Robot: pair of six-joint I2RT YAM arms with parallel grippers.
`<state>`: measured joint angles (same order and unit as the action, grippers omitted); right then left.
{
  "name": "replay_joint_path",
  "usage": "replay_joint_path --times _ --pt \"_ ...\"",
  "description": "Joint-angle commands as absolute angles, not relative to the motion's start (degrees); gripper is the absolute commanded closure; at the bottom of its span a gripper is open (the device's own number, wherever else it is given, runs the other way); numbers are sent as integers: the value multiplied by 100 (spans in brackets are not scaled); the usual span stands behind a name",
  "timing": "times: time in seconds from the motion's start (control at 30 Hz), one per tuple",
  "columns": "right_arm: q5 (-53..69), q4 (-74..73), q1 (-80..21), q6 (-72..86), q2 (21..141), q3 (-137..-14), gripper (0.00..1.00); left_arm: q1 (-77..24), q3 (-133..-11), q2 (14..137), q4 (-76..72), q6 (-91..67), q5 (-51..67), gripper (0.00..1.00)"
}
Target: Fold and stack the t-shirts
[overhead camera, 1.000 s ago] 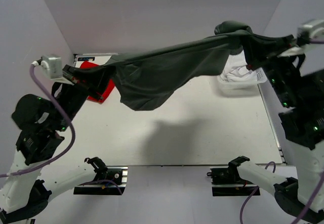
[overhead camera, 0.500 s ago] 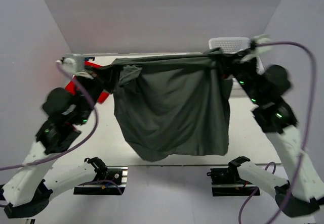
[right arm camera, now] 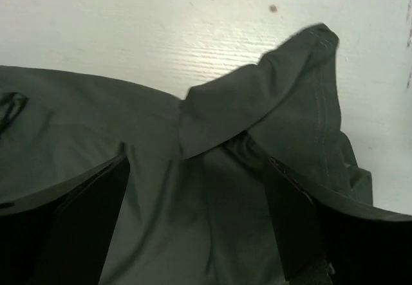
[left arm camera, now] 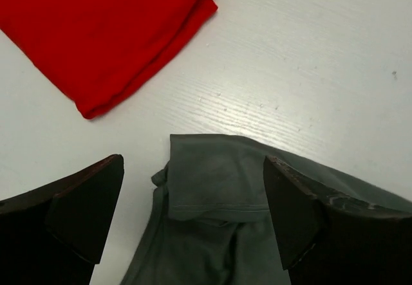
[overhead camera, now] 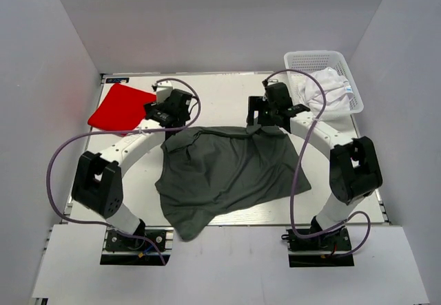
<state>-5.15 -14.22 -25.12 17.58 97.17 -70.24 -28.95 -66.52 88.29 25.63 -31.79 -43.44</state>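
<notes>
The dark grey t-shirt (overhead camera: 227, 174) lies spread and wrinkled across the middle of the table. Its lower left corner reaches over the front edge. My left gripper (overhead camera: 167, 121) hovers open over the shirt's far left sleeve (left arm camera: 219, 182), fingers (left arm camera: 84, 208) wide apart and not pinching cloth. My right gripper (overhead camera: 267, 121) is open above the far right sleeve (right arm camera: 270, 98), which is folded over on itself. The red t-shirt (overhead camera: 118, 107) lies folded flat at the back left, and its corner (left arm camera: 109, 27) shows in the left wrist view. The white t-shirt (overhead camera: 324, 88) sits crumpled in the basket.
A white mesh basket (overhead camera: 313, 58) stands at the back right corner, close to my right arm. Grey walls close in the table on three sides. Both arm bases sit at the near edge, with purple cables looping beside the arms.
Both arms swung the hanging dark grey t-shirt down and laid it on the table. Both grippers then opened and let go of its far corners.
</notes>
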Motion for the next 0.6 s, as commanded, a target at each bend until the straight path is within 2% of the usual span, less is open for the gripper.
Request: replay_joint_path --times 0.0,0.13,0.43,0.57 --pt "-212 -1294 -2540 1705 9239 -7358 10 -2795 -7418 8613 3015 -3578 -4150 1" --pt "-79 -941 -2531 1871 8694 -6472 10 -2742 -7120 8271 2673 -3252 -3525 1" --pt "-299 -940 -2522 2346 7981 -5310 10 -2909 -5285 7392 2505 -3269 -1383 1" --pt "-61 -545 -2540 2408 7910 -4800 10 -2822 -4588 7417 1795 -3340 -1065 1"
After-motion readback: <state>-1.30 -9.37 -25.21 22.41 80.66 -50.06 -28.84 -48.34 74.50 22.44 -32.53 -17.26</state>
